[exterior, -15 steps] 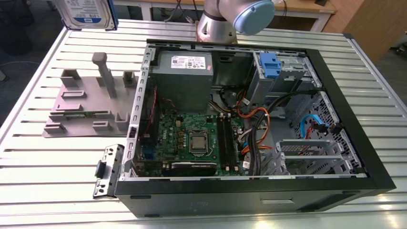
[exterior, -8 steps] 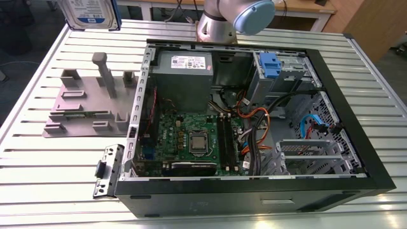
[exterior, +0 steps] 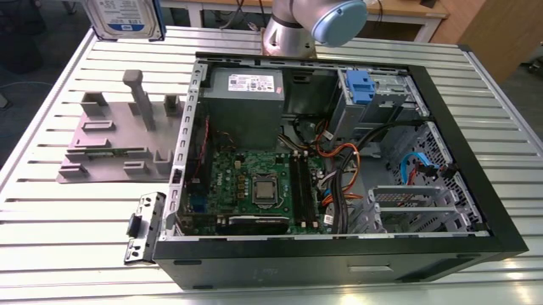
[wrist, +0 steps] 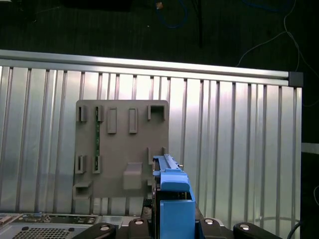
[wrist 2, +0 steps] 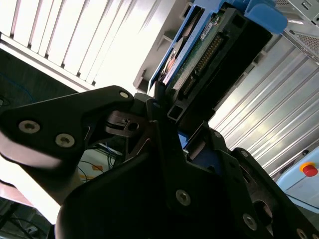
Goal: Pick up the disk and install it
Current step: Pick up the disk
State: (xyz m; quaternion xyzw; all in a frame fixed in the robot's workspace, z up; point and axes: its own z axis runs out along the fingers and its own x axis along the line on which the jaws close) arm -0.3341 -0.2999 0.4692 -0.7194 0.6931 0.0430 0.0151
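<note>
The disk (exterior: 127, 19), silver with a white-and-blue label and a blue bracket, hangs high above the table's far corner at the exterior view's left. It is clear of the grey plastic stand (exterior: 119, 133). In the second wrist view my gripper (wrist 2: 169, 117) is shut on the disk (wrist 2: 214, 45), its black fingers (wrist 2: 149, 104) clamped on one end; the connector edge and circuit board face the camera. In the first wrist view the disk's blue bracket (wrist: 172, 191) sticks out over the stand (wrist: 122, 144) far below. The open computer case (exterior: 182, 159) lies on the table to the exterior view's right of the stand.
Inside the case are a grey power supply box (exterior: 246, 95), a motherboard (exterior: 254, 184), loose cables (exterior: 339, 165) and a drive bay with a blue bracket (exterior: 360, 86). The arm's base (exterior: 293, 32) stands behind the case. A silver bracket (exterior: 144, 225) sticks out from the case's left end over the slatted table (exterior: 68, 216).
</note>
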